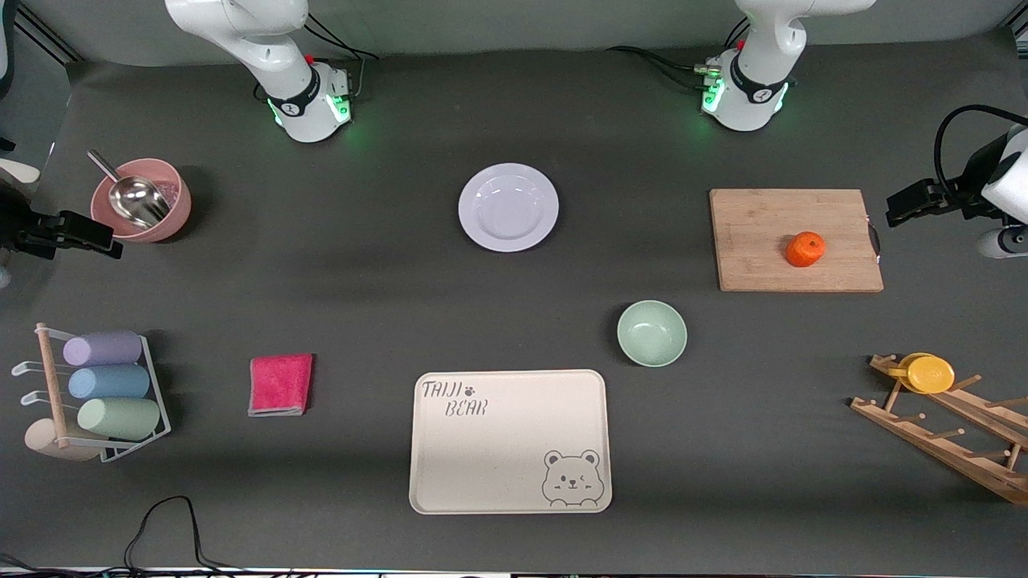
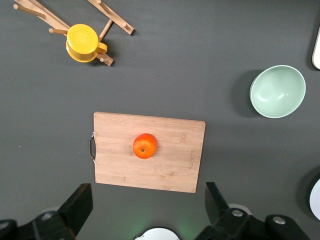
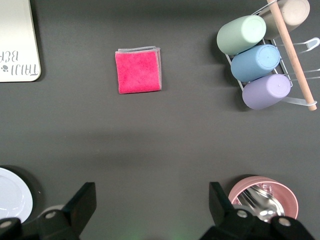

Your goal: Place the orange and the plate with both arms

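Two grippers up high, nothing held. Right gripper (image 3: 148, 210) over bare mat near pink bowl (image 1: 141, 200), fingers apart. Plate (image 1: 508, 207) mid-table between arm bases. Orange (image 1: 805, 249) on cutting board (image 1: 795, 239); left gripper (image 2: 148, 210) above board, fingers apart.

Sitting on the desk (image 1: 514, 104): one orange (image 1: 805, 249), one plate (image 1: 508, 207), one green bowl (image 1: 651, 333), one pink bowl (image 1: 141, 200), one tray (image 1: 509, 441), one cutting board (image 1: 795, 239), one pink cloth (image 1: 280, 384), four cups (image 1: 108, 382) lying racked.
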